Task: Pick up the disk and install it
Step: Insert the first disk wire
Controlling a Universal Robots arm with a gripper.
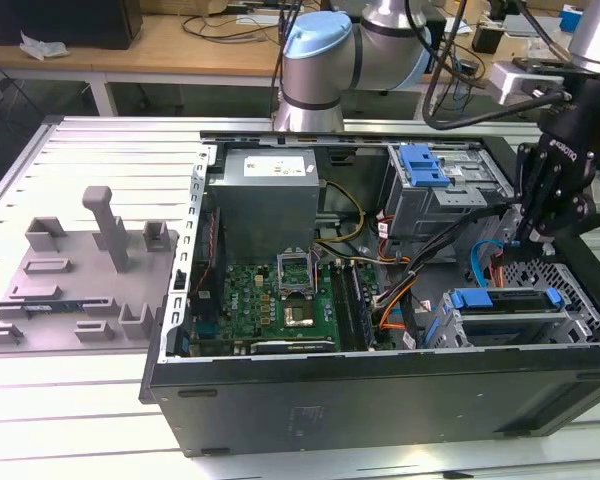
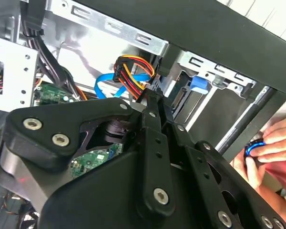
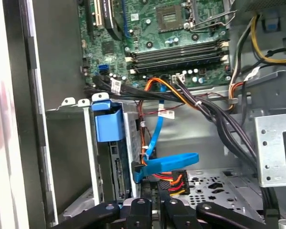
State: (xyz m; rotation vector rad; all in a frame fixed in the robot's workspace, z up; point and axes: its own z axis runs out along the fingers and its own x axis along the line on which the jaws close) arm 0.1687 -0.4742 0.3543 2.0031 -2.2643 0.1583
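Near the disk point(image 1: 505, 302) hovers the pincer point(image 1: 521, 240).

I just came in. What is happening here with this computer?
The robot arm's gripper reaches into an open computer case that lies on its side. It hangs by the drive bay, close to a blue cable and some coloured wires. The disk, in its blue frame, already sits in the bay next to the gripper. A person's hand is just outside the case.
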